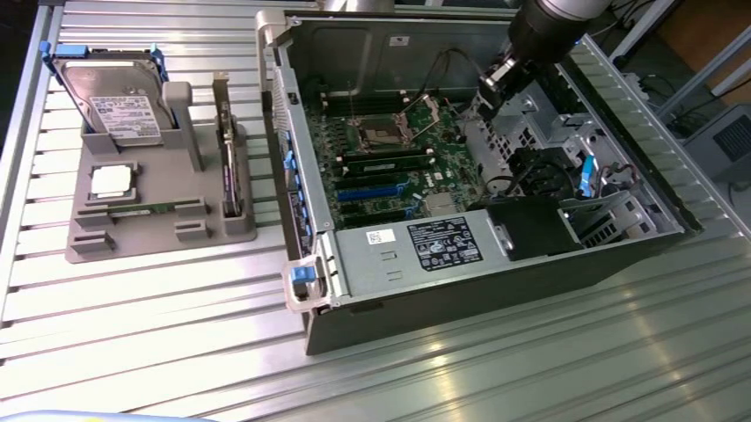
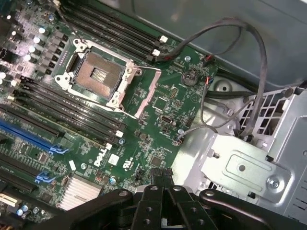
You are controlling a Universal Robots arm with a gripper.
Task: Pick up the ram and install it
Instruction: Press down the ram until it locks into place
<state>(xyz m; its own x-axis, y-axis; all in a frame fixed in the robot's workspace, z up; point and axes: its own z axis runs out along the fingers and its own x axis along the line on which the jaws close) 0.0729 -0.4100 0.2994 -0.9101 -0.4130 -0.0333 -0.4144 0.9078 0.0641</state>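
An open computer case lies on a slatted metal table. The exterior view shows a grey holder at its left, carrying one hard drive, one square processor and the ram, a thin green stick lying flat, its long axis across the holder. The arm's gripper hangs inside the case. The wrist view shows the empty processor socket and dark memory slots; the gripper is closed, holding nothing.
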